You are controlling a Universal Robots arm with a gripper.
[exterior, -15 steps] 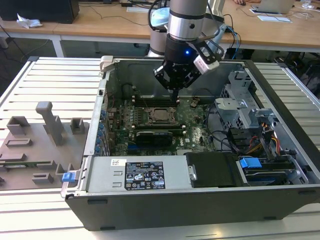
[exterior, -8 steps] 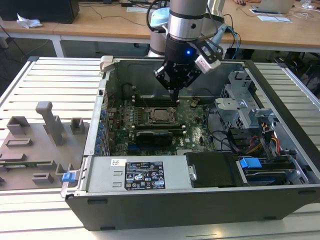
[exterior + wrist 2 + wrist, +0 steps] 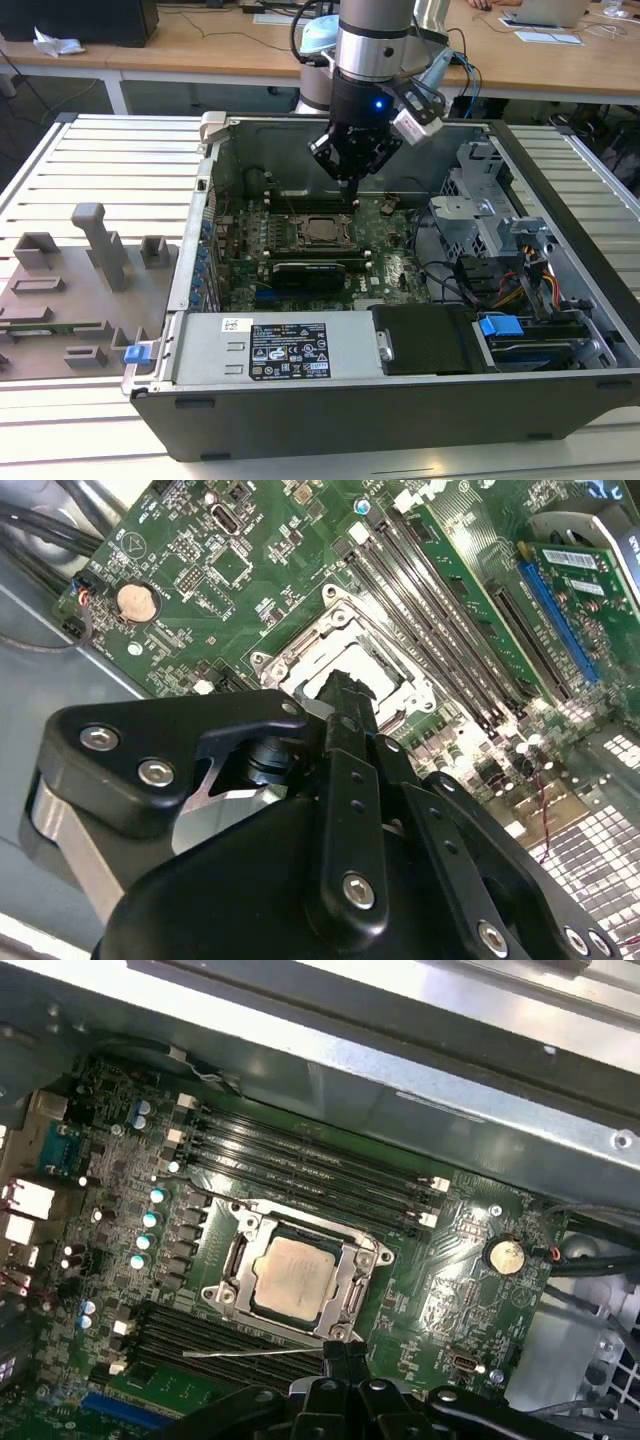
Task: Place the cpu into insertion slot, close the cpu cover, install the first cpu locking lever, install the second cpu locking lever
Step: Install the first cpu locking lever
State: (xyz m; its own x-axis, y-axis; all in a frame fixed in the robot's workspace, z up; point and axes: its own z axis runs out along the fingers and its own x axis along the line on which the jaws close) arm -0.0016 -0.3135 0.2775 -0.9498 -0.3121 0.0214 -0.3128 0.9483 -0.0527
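Gripper (image 3: 356, 192): upper centre of the exterior view, pointing straight down into the open computer case (image 3: 400, 398). Fingers drawn tight together, with nothing seen between them (both wrist views show the two black fingers (image 3: 335, 1358) meeting in one narrow tip). The tip hangs just above the motherboard (image 3: 390, 252), at the edge of the socket area.

Cpu (image 3: 292, 1275): seated flat in the insertion slot (image 3: 241, 1256), dull silver top facing up. Cpu cover (image 3: 352, 1278): lying down over the chip, its steel frame around the four sides and the chip showing through the window. In the exterior view the chip sits mid-frame, just below the gripper tip.

A thin silver rod (image 3: 255, 1354) lies along the socket's near side, one end close to the fingertips; I cannot tell whether they touch.

Memory slots (image 3: 310, 1165): long black rows flanking the socket on two sides. Coin battery (image 3: 505, 1256): on the board, well apart from the socket.

Further out, in the exterior view: power supply (image 3: 285, 350) with a white label across the lower middle of the case. Grey fixture tray (image 3: 60, 300) on the slatted table (image 3: 100, 160), at the exterior view's left.
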